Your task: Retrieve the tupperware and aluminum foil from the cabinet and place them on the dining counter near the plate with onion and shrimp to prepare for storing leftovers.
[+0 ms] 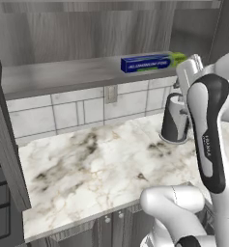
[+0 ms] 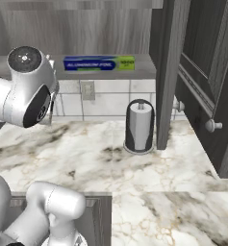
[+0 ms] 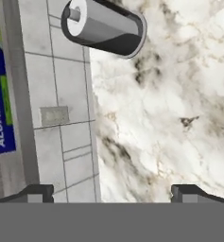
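The aluminum foil [image 1: 152, 61], a dark blue box with a yellow-green end, lies lengthwise on the bottom shelf [image 1: 63, 75] of the open grey wood-grain cabinet. The foil [image 2: 99, 63] sits near the shelf's front edge, and its blue face [image 3: 0, 94] shows at the left edge of the rolled hand view. My gripper [image 3: 113, 193] is open, fingertips far apart with nothing between them. It hangs over the worktop below shelf height. My hand [image 1: 189, 70] is left of the foil's blue end. The tupperware, the dining counter and the plate are out of view.
A dark upright cylinder with a white top [image 2: 139, 126] stands on the marble worktop [image 1: 96, 164] against the tiled wall, below the shelf. The open cabinet door [image 2: 202, 72] with its round knob [image 2: 210, 126] juts out on the right. Another door edge [image 1: 5, 144] stands on the left.
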Robot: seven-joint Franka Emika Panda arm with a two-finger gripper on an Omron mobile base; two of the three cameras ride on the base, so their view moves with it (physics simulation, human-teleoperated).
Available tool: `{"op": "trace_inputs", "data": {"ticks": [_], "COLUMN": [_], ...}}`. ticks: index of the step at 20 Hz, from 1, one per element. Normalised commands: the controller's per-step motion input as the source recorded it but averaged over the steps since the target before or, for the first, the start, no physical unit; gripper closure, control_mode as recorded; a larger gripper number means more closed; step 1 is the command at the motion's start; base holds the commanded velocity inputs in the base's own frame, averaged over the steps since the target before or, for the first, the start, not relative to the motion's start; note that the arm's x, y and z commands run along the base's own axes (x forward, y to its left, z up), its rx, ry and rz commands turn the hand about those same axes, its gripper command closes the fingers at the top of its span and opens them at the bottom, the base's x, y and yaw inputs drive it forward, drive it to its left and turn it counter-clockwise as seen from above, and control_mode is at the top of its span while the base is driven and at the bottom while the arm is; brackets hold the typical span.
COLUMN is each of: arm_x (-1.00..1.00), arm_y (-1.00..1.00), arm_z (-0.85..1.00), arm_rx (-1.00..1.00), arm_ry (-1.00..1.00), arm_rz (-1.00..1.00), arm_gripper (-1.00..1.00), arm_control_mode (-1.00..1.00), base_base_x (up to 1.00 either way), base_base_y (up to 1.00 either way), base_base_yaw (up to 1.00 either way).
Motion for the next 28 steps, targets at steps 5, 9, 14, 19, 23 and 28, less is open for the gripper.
{"op": "trace_inputs", "data": {"ticks": [5,9,14,19,23,28], "arm_x": [0.19,0.47,0.51,0.54,0.4,0.37], "arm_y": [0.82,0.46,0.04,0.0,0.04,0.01], "arm_z": [0.34,0.04,0.0,-0.04,-0.29,-0.36], "arm_rx": [-0.37,-0.35,-0.26,-0.31,-0.33,-0.29], "arm_ry": [0.0,0.12,0.23,0.05,-0.01,-0.07], "arm_rz": [0.05,0.0,-0.04,0.0,0.0,0.0], "arm_gripper": [-1.0,-1.0,-1.0,-1.0,-1.0,-1.0], "arm_control_mode": [-1.0,-1.0,-1.0,-1.0,-1.0,-1.0], "base_base_x": [0.0,0.0,0.0,0.0,0.0,0.0], "base_base_y": [0.0,0.0,0.0,0.0,0.0,0.0], "base_base_yaw": [0.0,0.0,0.0,0.0,0.0,0.0]}}
